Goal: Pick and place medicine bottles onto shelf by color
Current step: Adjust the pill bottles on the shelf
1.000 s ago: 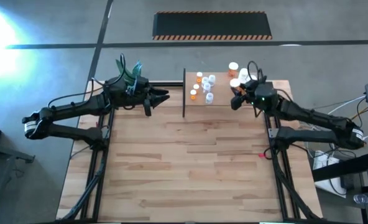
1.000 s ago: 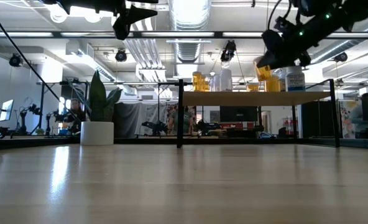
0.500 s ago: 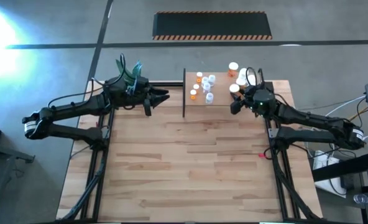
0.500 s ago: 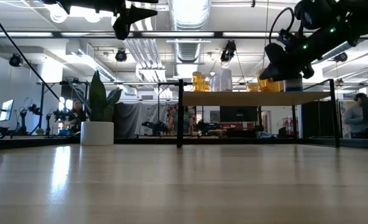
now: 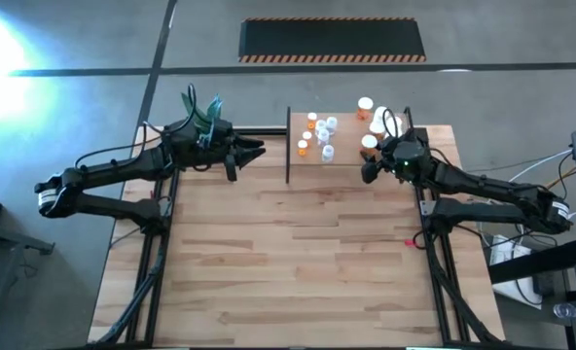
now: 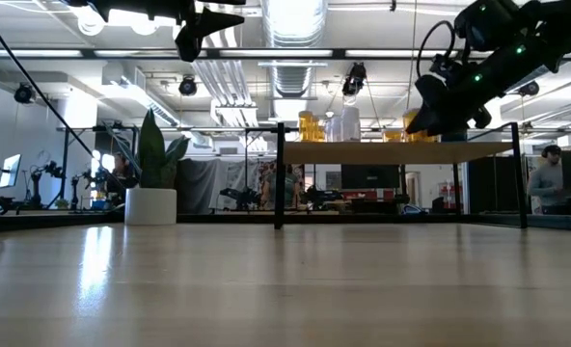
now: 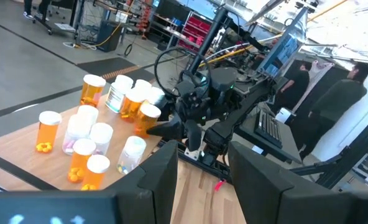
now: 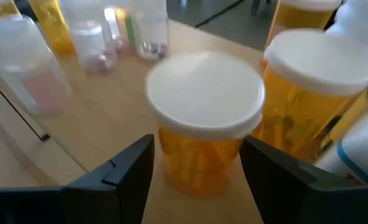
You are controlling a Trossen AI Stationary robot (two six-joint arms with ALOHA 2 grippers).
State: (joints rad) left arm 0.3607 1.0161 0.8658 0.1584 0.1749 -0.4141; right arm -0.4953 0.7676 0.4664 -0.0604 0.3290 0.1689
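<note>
The shelf [image 5: 351,175] stands at the table's far side with medicine bottles on it: a left group of orange and clear ones [image 5: 317,136] and a right group [image 5: 374,115]. My right gripper [image 8: 199,180] is at the shelf's right part, open. An orange bottle with a white cap [image 8: 202,118] stands upright on the board, and one finger is close on either side of it. My left gripper [image 5: 259,149] hangs level left of the shelf, open and empty, pointing toward it.
A second orange bottle [image 8: 321,93] and a white bottle with a blue label [image 8: 358,155] stand close beside the right gripper. A potted plant [image 6: 150,205] is at the far left. A black post [image 5: 287,146] marks the shelf's left end. A person [image 6: 546,183] is in the room behind.
My right gripper has gone down with the orange bottle, from above the shelf's right part to the level of the board, where the bottle now stands upright.
</note>
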